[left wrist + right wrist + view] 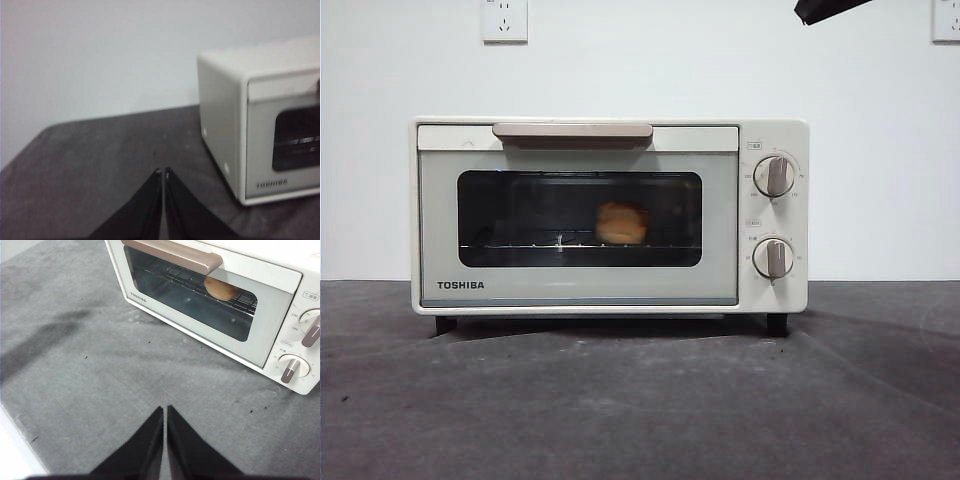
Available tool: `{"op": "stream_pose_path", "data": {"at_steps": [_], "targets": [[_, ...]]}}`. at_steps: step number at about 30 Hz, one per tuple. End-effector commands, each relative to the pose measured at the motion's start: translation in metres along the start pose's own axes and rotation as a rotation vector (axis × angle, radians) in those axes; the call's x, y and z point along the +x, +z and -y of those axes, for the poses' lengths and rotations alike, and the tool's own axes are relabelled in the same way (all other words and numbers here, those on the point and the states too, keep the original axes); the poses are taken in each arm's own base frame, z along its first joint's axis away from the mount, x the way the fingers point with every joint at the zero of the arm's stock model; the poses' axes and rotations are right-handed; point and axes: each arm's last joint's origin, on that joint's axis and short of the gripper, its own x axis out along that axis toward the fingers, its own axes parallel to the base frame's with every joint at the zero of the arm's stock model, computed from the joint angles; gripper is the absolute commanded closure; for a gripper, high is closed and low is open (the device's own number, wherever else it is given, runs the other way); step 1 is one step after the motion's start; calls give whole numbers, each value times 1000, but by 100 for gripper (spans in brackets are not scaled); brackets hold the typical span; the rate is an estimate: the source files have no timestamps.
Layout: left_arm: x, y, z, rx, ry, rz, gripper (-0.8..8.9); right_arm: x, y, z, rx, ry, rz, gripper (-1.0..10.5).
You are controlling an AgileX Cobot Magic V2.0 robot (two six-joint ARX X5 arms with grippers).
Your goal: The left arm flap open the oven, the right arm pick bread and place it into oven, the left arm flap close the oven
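Note:
The cream-white Toshiba oven [610, 215] stands on the grey table with its door shut. The golden bread [621, 222] lies on the wire rack inside, behind the dark glass; it also shows in the right wrist view [221, 289]. My left gripper [163, 173] is shut and empty, above the table off the oven's side [220, 120]. My right gripper [165, 411] is shut and empty, raised in front of the oven [210, 315]. One dark arm tip [828, 9] shows at the top right corner of the front view.
The beige bar handle [572, 131] runs along the door's top edge. Two round knobs [775, 176] [774, 258] sit on the oven's right panel. A grey mat [640, 400] covers the table. Wall sockets [504, 19] hang on the white wall behind.

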Motion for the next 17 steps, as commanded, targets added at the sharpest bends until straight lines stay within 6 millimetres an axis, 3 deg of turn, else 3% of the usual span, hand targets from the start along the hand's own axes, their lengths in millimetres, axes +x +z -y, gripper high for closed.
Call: {"op": "stream_pose_path", "data": {"at_steps": [1,17], "targets": [[1,-8,0,-14,9,0,798,-1,4,-2,6,9,15,940],[4,-48,5,-14,-5,-171,797,-1,4,-2,6,9,15,940]]}}
